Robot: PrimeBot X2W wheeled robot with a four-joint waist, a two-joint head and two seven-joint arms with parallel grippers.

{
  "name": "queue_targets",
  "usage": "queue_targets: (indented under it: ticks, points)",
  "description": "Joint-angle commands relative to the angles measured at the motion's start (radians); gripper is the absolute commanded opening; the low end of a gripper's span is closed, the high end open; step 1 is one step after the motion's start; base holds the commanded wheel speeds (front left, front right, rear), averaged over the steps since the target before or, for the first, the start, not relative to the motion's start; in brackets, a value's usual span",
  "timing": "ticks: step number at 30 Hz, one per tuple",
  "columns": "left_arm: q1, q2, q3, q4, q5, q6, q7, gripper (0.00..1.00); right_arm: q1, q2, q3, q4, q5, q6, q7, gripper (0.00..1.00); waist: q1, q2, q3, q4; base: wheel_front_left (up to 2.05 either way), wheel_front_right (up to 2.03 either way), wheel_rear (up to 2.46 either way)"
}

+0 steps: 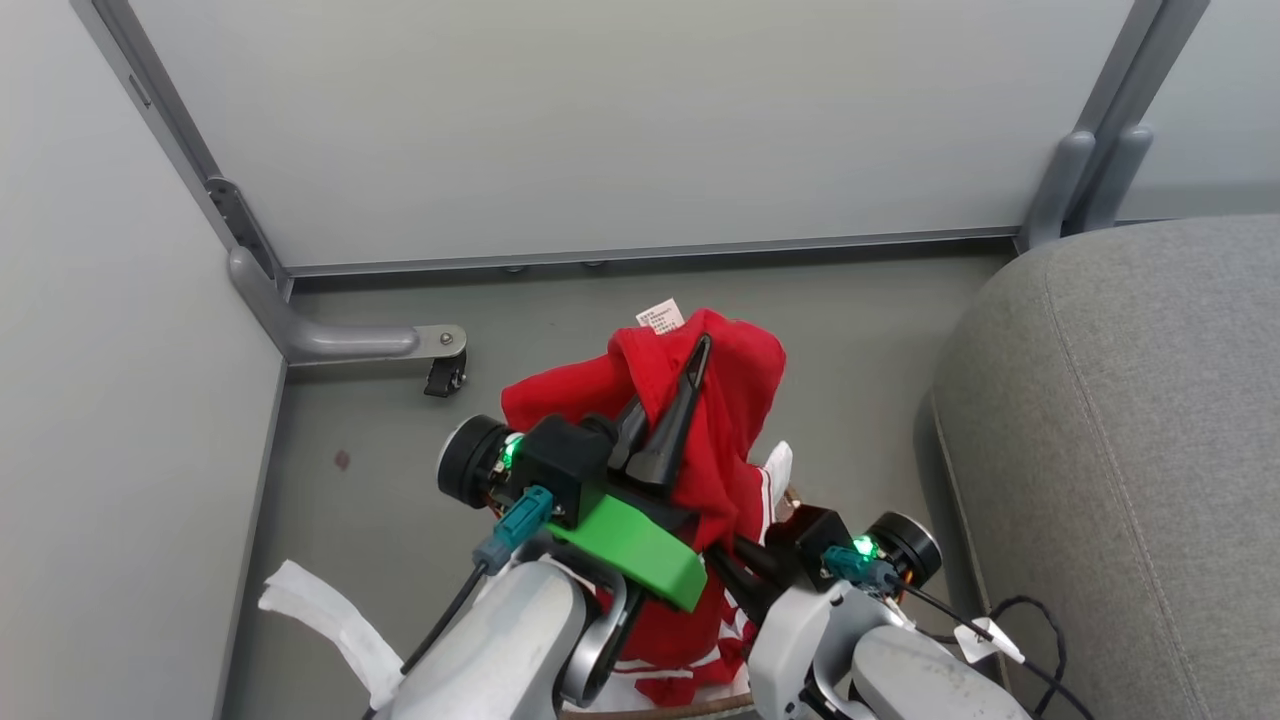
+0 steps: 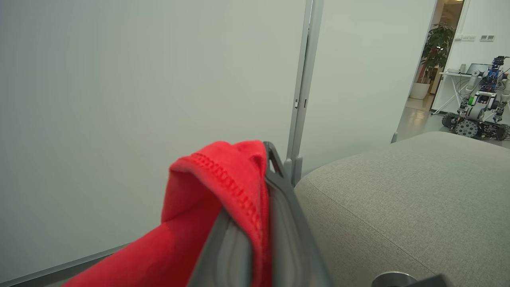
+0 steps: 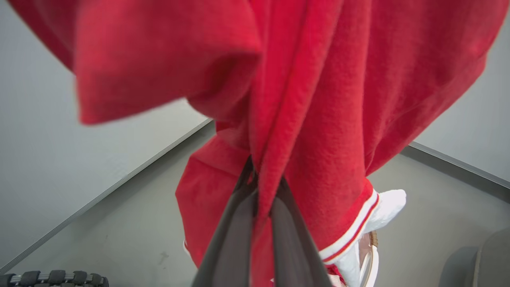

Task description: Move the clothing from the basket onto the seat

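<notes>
A bright red garment, the clothing (image 1: 720, 420), hangs lifted above the floor with a white care tag at its top. My left gripper (image 1: 680, 385) is shut on its upper fold; in the left wrist view the hem (image 2: 223, 179) drapes over the fingers (image 2: 279, 223). Lower down, my right gripper (image 3: 259, 179) is shut on a bunched part (image 3: 318, 119), near a cuff with white stripe trim (image 3: 350, 235). The basket is mostly hidden under the garment and arms; a bit of brown rim (image 3: 373, 239) and white liner (image 1: 320, 620) show. The grey seat (image 1: 1130, 450) lies to the right.
White partition panels (image 1: 600, 120) close off the back and left. A grey metal foot with a black caster (image 1: 445, 375) stands on the grey floor. Beyond the seat (image 2: 398, 207), a doorway shows another wheeled robot (image 2: 478, 115) and a potted plant (image 2: 436, 52).
</notes>
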Motion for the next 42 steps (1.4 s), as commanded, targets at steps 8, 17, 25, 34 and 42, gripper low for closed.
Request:
queue_targets:
  ticks: [8,17,25,34,42]
  points:
    - [0.003,0.001,0.049,0.014,0.015,0.002,-0.001,0.00,0.097,-0.006,-0.079,0.042,-0.033,-0.001,-0.001,0.00,0.0000,0.0000,-0.007,-0.025,0.00,0.00,0.00]
    - [0.041,0.002,0.090,0.055,0.050,-0.004,-0.001,1.00,0.162,-0.006,-0.261,-0.117,-0.101,-0.001,-0.002,0.00,0.0000,0.0000,-0.005,-0.069,0.00,0.00,0.00]
    - [0.078,0.002,0.146,0.129,0.087,-0.016,0.000,1.00,0.228,-0.005,-0.448,-0.344,-0.139,-0.001,-0.002,0.00,0.0000,0.0000,0.003,-0.160,0.00,0.00,0.00]
    - [0.119,0.002,0.226,0.171,0.137,-0.036,0.000,1.00,0.261,-0.006,-0.528,-0.460,-0.130,-0.001,-0.002,0.00,0.0000,0.0000,0.030,-0.327,0.00,0.00,0.00]
    - [0.134,0.002,0.256,0.168,0.147,-0.038,0.000,1.00,0.266,-0.005,-0.622,-0.525,-0.116,-0.001,-0.002,0.00,0.0000,0.0000,0.050,-0.487,0.00,0.00,0.00]
